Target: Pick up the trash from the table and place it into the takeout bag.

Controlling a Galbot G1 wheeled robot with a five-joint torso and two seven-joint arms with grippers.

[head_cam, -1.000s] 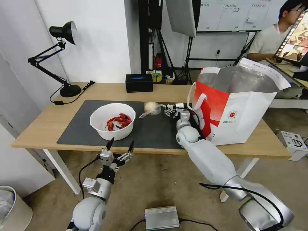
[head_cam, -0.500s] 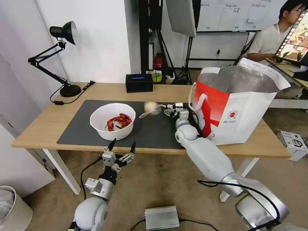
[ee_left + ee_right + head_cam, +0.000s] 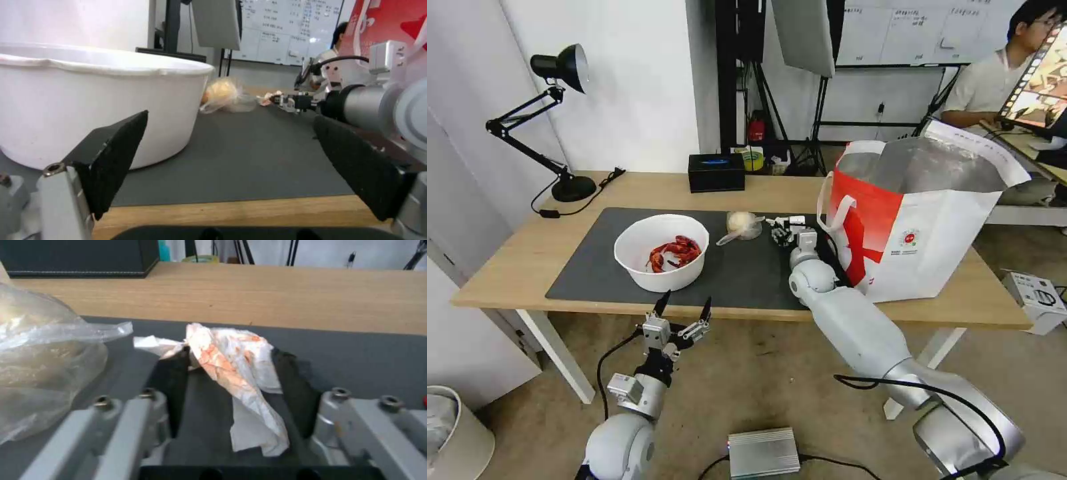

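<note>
Two arms are in the pictures, and the right one is at the trash. The right gripper [image 3: 231, 373] is low over the dark grey mat [image 3: 594, 267], with its fingers [image 3: 175, 380] set at a middle width on both sides of the crumpled white tissue [image 3: 236, 373]. The tissue has orange stains and stands up between the fingers; the inner side of each finger is close to it, but I cannot tell if they press it already. In the head view this gripper [image 3: 782, 227] is just beside the red side of the takeout bag [image 3: 920, 220], which stands open on the worktop [image 3: 514, 260] with its silver lining visible. Near the outer side of one right finger lies the clear bag with pale round lump [image 3: 40, 370], also on the mat [image 3: 356, 363].

The left gripper [image 3: 682, 312] hangs in front of the worktop edge, not over it, and holds nothing. Its fingers [image 3: 113, 156] are spread wide. Beyond them, on the mat [image 3: 249, 156], stands the white round bowl [image 3: 89, 100], nearer to one finger than to the other. In the head view the bowl [image 3: 660, 253] has red crayfish shells [image 3: 674, 252] inside. Farther behind the right fingers a black tissue box [image 3: 715, 172] sits on the bare wood.
</note>
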